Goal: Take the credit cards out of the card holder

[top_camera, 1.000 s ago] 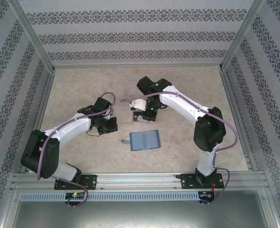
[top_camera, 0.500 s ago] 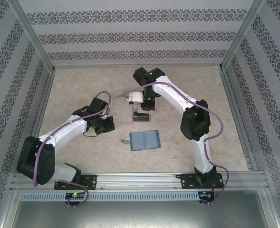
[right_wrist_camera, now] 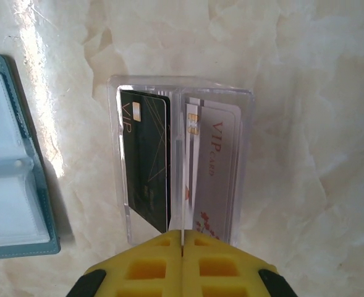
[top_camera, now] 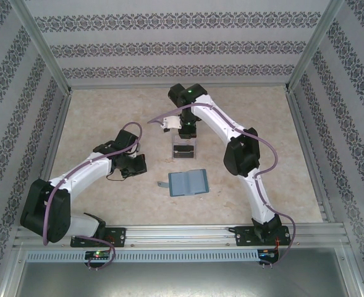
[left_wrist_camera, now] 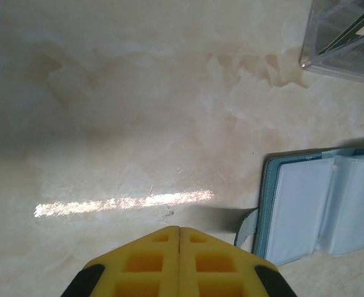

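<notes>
The card holder [top_camera: 188,182] is laid open on the table [top_camera: 107,117]. Just beyond it, the credit cards [right_wrist_camera: 146,161] are stood in a clear box [right_wrist_camera: 180,86], dark and pale in separate compartments. The right gripper [right_wrist_camera: 182,234], above the box, and the left gripper [left_wrist_camera: 179,230] are closed pad against pad.

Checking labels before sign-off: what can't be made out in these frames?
- Open teal-blue bifold card holder: cut off by the right edge, left wrist view; milky sleeves hide whether cards are inside.
- Dark rectangular card and pale rectangular card in the clear plastic box: near ends hidden by the yellow right tool, right wrist view; small print blurred.
- Top view: both cards too small to distinguish.
</notes>
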